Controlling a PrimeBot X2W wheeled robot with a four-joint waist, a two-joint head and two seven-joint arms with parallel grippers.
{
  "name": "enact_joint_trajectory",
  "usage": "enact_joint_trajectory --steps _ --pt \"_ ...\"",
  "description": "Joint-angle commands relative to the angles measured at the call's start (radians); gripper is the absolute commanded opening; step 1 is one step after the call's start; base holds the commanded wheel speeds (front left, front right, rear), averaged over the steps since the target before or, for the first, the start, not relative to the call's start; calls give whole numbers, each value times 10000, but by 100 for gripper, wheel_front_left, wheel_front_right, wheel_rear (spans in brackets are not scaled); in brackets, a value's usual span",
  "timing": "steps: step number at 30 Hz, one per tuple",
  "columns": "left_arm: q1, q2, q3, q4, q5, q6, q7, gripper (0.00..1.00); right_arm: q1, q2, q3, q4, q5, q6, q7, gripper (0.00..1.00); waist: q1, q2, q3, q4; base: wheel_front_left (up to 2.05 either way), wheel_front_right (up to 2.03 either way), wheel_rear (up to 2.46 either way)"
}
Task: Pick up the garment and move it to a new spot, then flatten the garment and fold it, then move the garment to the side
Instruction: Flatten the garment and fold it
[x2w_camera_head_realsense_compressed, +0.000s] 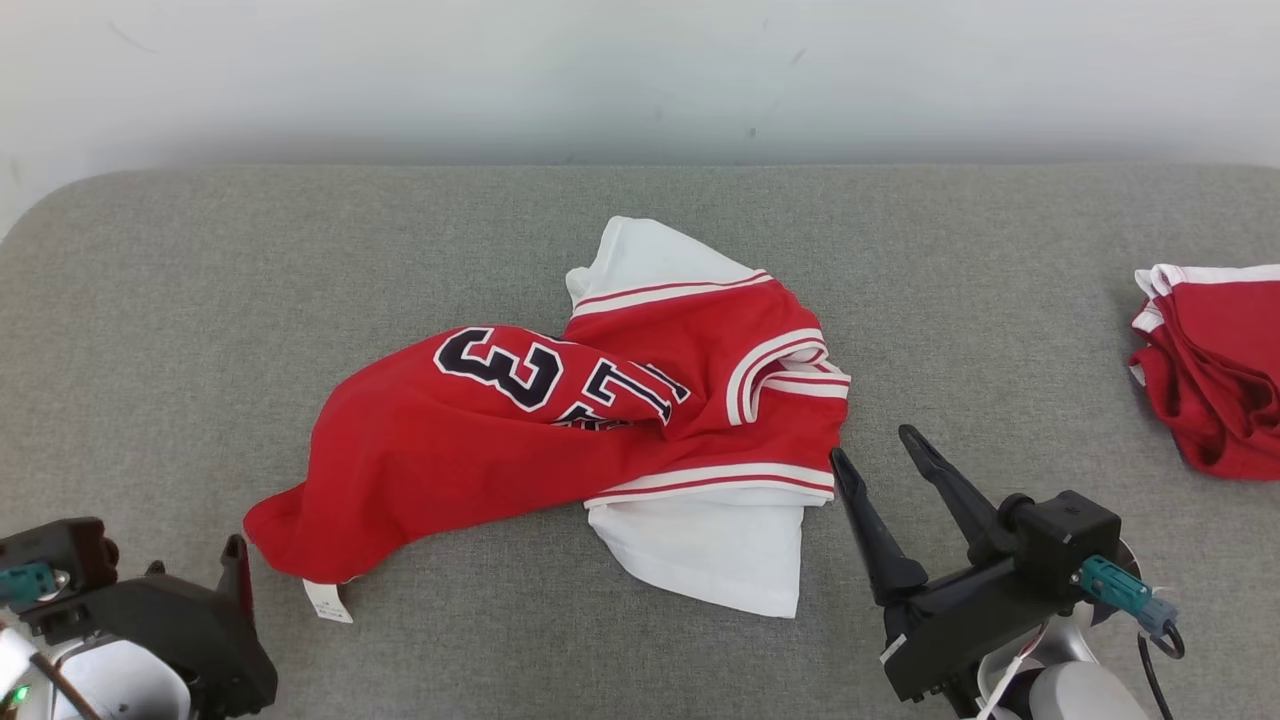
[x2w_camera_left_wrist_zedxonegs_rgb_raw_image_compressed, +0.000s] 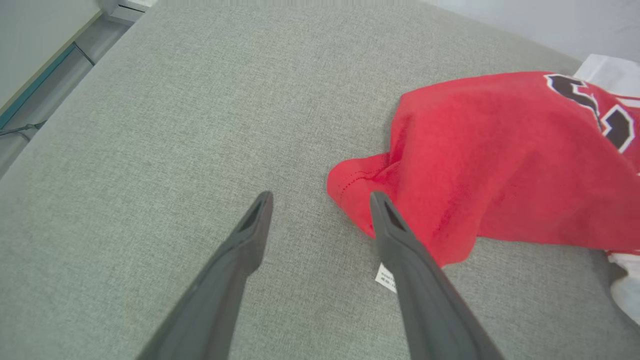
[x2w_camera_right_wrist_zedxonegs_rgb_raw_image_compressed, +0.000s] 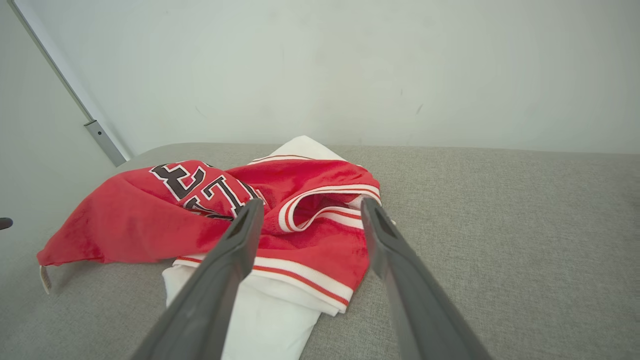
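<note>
Left gripper (x2w_camera_left_wrist_zedxonegs_rgb_raw_image_compressed: 320, 200) spread wide, empty, one finger just beside hem corner of crumpled red-and-white numbered jersey (x2w_camera_head_realsense_compressed: 520, 440) lying mid grey fabric table (x2w_camera_head_realsense_compressed: 200, 300). Right gripper (x2w_camera_head_realsense_compressed: 873, 447) equally wide, empty, near opposite end: probably staged for flattening.

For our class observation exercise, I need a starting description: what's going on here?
A two-armed robot is working on a red and white basketball jersey, which lies crumpled, not yet flattened, on a grey fabric-covered table. Neither gripper holds it. The left gripper hovers open at the jersey's red corner near the white tag, and the right gripper stands open beside the striped trim on the other side. A second red garment lies bunched at the table's right edge.
</note>
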Motion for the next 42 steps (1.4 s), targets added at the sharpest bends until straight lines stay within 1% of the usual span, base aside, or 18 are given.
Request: enact_joint_trajectory --steps 1,3,8,15,21,25,26,30,32,33,34,35,36,39,42 --pt "157 -31 49 -14 67 -77 -196 100 48 -14 -62 -34 -108 -19 -4 100 0 -1 1 3 0 0 0" --pt "196 105 -57 125 237 -223 -358 100 33 -14 -86 -59 -123 -19 11 100 0 -1 26 -3 0 0 0" --pt "-199 75 -240 703 427 -546 -464 100 -39 -14 -113 -145 -152 -20 31 100 0 -1 180 -17 0 0 0" --pt "-1075 -119 -385 1719 315 -1092 -173 100 -211 -13 -33 -158 -157 -20 42 100 0 -1 437 -129 0 0 0" --pt "-1664 -63 -707 2399 236 -1516 540 100 -306 -14 16 -100 -91 -21 -1 100 0 -1 583 -338 0 0 0" --pt "-1852 -135 -746 2621 170 -1635 671 100 -327 -13 -19 -78 -93 -20 -38 100 0 -1 635 -416 0 0 0" --pt "-1894 -153 -780 2712 126 -1682 776 100 -321 -14 -28 -78 -97 -20 -51 100 0 -1 648 -430 0 0 0" --pt "-2000 -150 -944 3057 -56 -1645 1408 100 -342 -14 -32 -63 -94 -20 -82 100 0 -1 688 -468 0 0 0" --pt "-2047 -208 -970 3136 -204 -1737 1626 100 -362 -14 -54 -62 -91 -20 -84 100 0 -1 714 -451 0 0 0" --pt "-2042 -242 -959 3140 -253 -1799 1622 98 -363 -14 -61 -63 -96 -20 -82 100 0 -1 723 -437 0 0 0" --pt "-2042 -287 -946 3155 -323 -1854 1610 77 -366 -14 -76 -57 -105 -20 -85 100 0 -1 728 -418 0 0 0" --pt "-2050 -316 -959 3182 -326 -1887 1608 32 -369 -14 -84 -49 -116 -20 -85 100 0 -1 731 -399 0 0 0" --pt "-2067 -344 -970 3210 -325 -1932 1604 0 -374 -14 -90 -47 -131 -20 -84 100 0 -1 734 -377 0 0 0" --pt "-1919 -382 -953 3312 -394 -1752 1726 0 -381 -13 -89 -57 -158 -20 -67 100 0 -1 716 -310 0 0 0" --pt "-1687 -351 -811 3196 -478 -1517 1630 0 -363 -14 -102 -59 -155 -20 -58 100 0 -1 688 -241 0 0 0"
